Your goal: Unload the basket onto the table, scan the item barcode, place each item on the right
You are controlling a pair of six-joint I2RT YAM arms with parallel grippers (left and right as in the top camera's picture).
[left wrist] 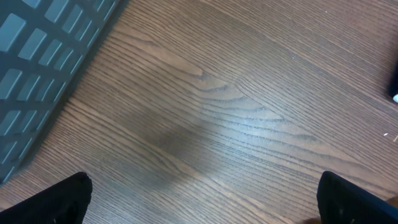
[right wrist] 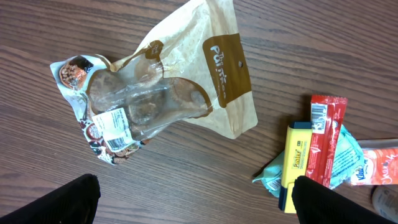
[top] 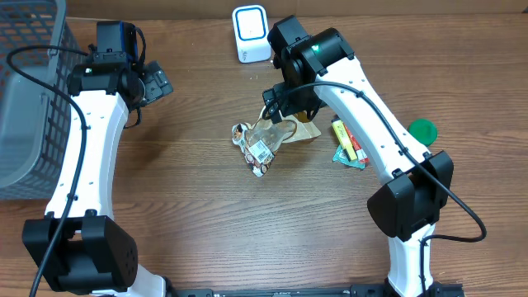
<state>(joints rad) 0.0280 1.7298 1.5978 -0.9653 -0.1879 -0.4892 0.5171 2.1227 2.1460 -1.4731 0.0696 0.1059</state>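
Note:
A brown paper snack pouch (top: 262,148) (right wrist: 134,109) with a clear window and a white barcode label (right wrist: 112,124) lies flat at the table's middle. My right gripper (top: 280,103) (right wrist: 196,193) hovers just above and behind it, open, with nothing between its fingers. A white scanner (top: 249,33) stands at the far edge. Over bare wood at the far left, beside the basket, my left gripper (top: 157,82) (left wrist: 202,193) is open and holds nothing.
A grey mesh basket (top: 25,99) (left wrist: 37,50) fills the left edge. Right of the pouch lie a yellow box (top: 345,140) (right wrist: 297,162), a red sachet (right wrist: 323,137) and a teal packet (right wrist: 342,162). A green disc (top: 422,129) sits further right.

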